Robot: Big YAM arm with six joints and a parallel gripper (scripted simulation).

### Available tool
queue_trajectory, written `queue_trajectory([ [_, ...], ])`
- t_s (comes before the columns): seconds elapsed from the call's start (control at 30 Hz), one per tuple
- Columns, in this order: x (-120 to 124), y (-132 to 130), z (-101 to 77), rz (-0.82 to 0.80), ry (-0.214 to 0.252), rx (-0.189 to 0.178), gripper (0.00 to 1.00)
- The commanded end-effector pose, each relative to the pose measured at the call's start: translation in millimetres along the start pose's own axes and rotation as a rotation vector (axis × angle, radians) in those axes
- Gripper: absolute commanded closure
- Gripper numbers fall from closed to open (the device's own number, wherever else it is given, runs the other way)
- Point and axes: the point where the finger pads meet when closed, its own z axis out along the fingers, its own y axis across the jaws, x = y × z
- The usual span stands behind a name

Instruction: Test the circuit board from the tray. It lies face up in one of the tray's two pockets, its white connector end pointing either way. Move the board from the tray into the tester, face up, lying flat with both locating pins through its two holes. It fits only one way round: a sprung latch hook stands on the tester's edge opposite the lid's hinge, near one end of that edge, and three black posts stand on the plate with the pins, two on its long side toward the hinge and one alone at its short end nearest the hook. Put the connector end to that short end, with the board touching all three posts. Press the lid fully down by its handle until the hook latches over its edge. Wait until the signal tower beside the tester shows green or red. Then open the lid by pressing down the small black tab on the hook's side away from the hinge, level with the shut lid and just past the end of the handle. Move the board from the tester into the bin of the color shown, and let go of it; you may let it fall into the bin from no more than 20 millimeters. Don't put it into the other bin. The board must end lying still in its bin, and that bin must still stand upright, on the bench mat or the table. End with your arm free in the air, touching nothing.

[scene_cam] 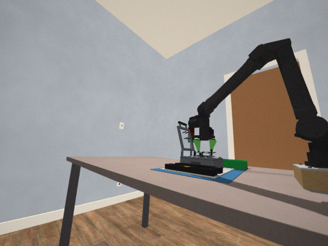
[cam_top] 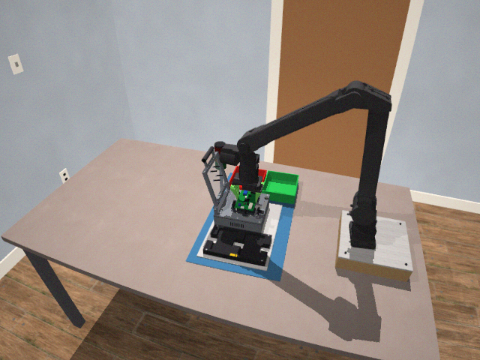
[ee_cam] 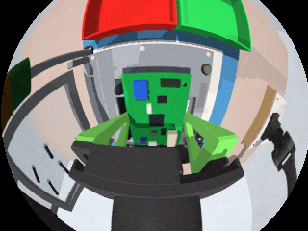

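My gripper point(cam_top: 244, 202) point(scene_cam: 204, 152) point(ee_cam: 156, 115), with green fingers, is shut on the green circuit board point(cam_top: 243, 199) point(ee_cam: 158, 95) across its width. It holds the board face up and about level, just above the plate of the grey tester point(cam_top: 240, 223) point(scene_cam: 201, 160) point(ee_cam: 207, 84). The tester's lid point(cam_top: 212, 178) point(scene_cam: 182, 137) point(ee_cam: 45, 154) stands open, its black handle point(cam_top: 206, 154) at the top. The black tray point(cam_top: 236, 247) point(scene_cam: 190, 168) lies in front of the tester. The red bin point(cam_top: 264, 172) point(ee_cam: 129, 3) and the green bin point(cam_top: 282, 187) point(scene_cam: 235, 163) point(ee_cam: 208, 7) stand behind it.
Tester and tray sit on a white plate on the blue bench mat point(cam_top: 280, 240) point(scene_cam: 227, 177). The arm's base block point(cam_top: 373, 253) point(scene_cam: 311, 176) stands at the table's right. The signal tower is mostly hidden behind the wrist.
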Motion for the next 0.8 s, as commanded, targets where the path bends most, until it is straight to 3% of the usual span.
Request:
queue_trajectory([
  [0.0,-6.7,4.9,-10.3,0.007,-0.002,-0.018,0.28],
  [0.77,-6.2,1.6,-9.7,0.007,-0.001,-0.015,0.28],
])
